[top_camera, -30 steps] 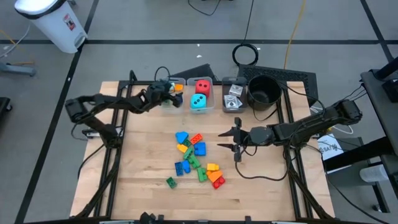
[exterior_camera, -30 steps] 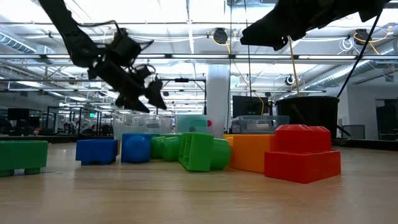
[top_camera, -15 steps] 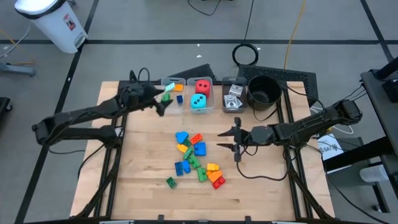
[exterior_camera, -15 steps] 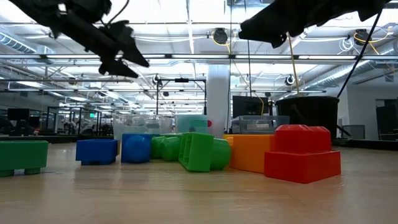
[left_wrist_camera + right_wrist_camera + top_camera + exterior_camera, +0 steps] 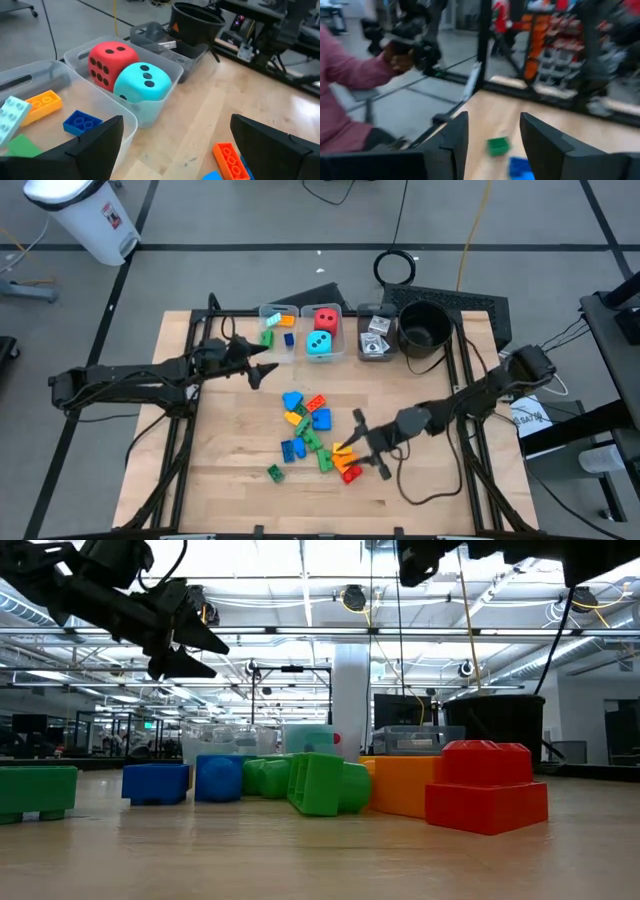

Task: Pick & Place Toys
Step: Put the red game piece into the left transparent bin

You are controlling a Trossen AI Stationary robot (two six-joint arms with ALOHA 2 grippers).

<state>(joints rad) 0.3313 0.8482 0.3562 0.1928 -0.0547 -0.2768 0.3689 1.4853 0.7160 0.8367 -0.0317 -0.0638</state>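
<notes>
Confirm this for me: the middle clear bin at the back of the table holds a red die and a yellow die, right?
Not quite. The middle bin holds the red die and a teal die, not a yellow one. The high view shows them, and the left wrist view shows them close up.

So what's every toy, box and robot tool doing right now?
Left tool: open, empty, beside the boxes.
Right tool: open, empty, by the brick pile.
Brick box: holds a few bricks.
Dice box: holds a red die and a teal die.
Black pot: upright.
</notes>
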